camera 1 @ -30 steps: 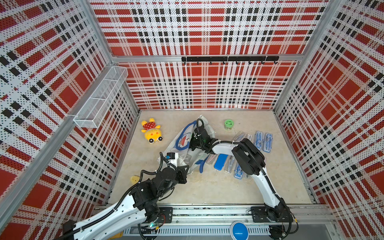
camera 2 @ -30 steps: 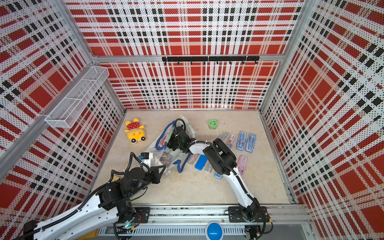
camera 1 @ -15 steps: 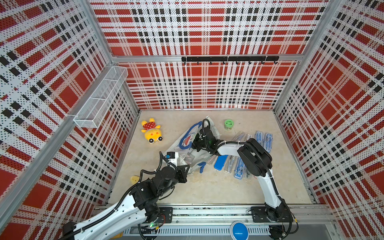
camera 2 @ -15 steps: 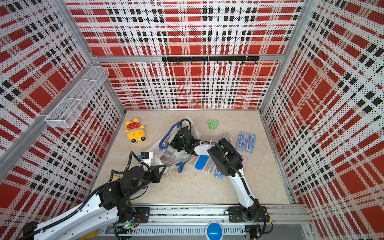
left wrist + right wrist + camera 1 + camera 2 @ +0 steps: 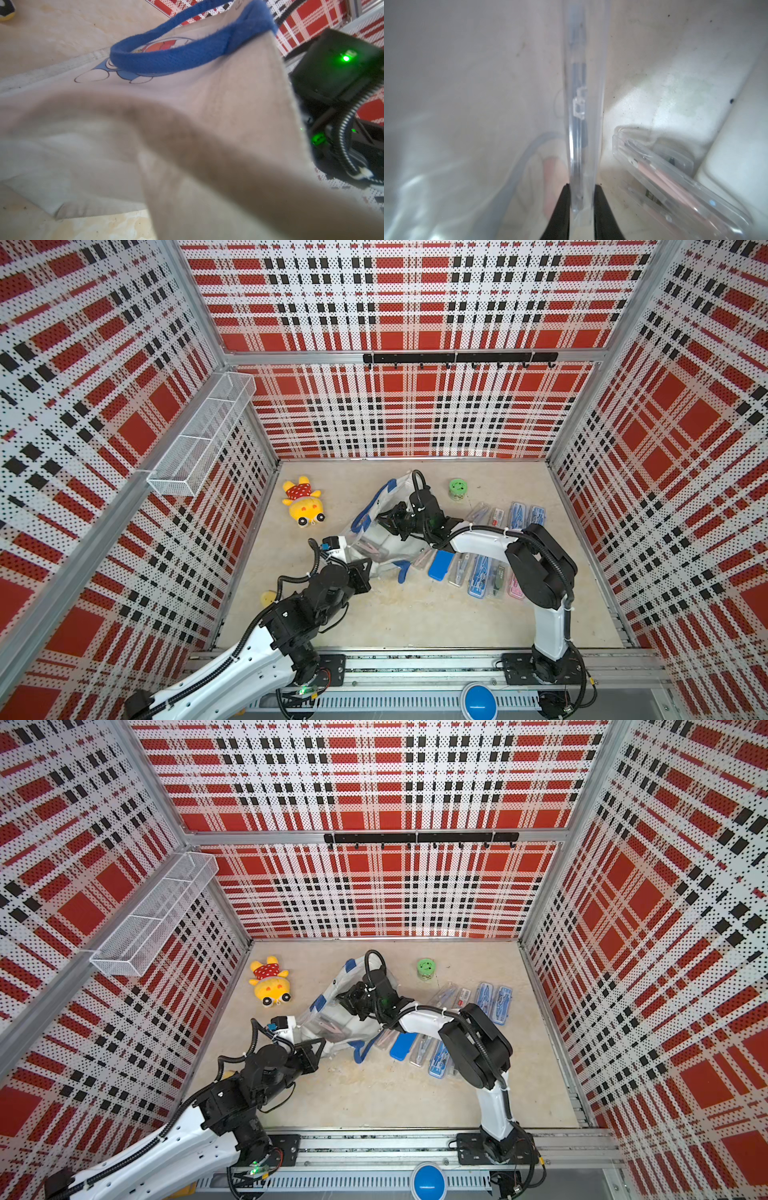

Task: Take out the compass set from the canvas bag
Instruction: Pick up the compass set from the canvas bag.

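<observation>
beige floor [image 5: 415,614], plaid walls [image 5: 415,414]. my r gripper [image 5: 581,199] sat inside the canvas bag [image 5: 409,545], frame centre, jaws narrow, clamped on a clear compass set [image 5: 583,104]. my l gripper [image 5: 365,567] was pinched tight on the bag's lower edge.

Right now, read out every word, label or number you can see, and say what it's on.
None legible.
A red-and-white labelled case on the floor: too small to read.
The canvas bag: cartoon print, no readable letters.
The clear case in the right tool: no print seen.
</observation>
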{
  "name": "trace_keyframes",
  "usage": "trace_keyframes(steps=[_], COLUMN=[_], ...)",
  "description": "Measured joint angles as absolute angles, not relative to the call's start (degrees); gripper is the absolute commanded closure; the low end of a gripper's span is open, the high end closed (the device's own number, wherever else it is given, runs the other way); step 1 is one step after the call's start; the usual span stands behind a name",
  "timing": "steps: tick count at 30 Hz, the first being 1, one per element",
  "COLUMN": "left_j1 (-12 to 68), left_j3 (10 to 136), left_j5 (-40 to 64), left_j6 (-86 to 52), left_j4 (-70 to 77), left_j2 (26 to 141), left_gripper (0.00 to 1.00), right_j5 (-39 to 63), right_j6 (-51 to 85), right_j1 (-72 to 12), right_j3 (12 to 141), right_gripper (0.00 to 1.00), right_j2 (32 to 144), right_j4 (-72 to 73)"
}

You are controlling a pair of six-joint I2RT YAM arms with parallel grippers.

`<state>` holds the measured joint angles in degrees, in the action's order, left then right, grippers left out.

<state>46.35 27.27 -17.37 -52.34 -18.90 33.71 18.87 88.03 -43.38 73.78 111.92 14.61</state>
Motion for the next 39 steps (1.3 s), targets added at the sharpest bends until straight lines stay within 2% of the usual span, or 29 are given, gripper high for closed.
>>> trace_keyframes(steps=[7, 15, 30, 35, 39], left_j1=[40.8, 37.9, 31.7, 28.8, 26.0], left_j3=[27.3, 27.3, 27.3, 27.3, 27.2], left_j5=[-15.1, -12.6, -8.3, -6.1, -4.0], left_j6=[-55.6, -57.3, -58.6, -58.7, -58.8], left_j4=[-18.9, -18.6, -18.2, -18.5, -18.9], left_j2=[33.5, 33.9, 34.4, 34.4, 34.4], left_gripper=[1.00, 1.00, 1.00, 1.00, 1.00], right_j5=[19.5, 19.7, 23.8, 25.0, 25.4], right_j6=[81.6, 75.7, 67.2, 64.9, 63.4], right_j1=[-43.4, -43.4, -43.4, -41.6, -36.8], right_j3=[74.3, 75.1, 78.3, 77.7, 74.3], right_gripper=[0.91, 0.91, 0.91, 0.92, 0.91], right_j2=[106.4, 102.0, 94.0, 88.7, 82.2], right_j4=[6.8, 0.5, -4.2, -5.1, -6.8])
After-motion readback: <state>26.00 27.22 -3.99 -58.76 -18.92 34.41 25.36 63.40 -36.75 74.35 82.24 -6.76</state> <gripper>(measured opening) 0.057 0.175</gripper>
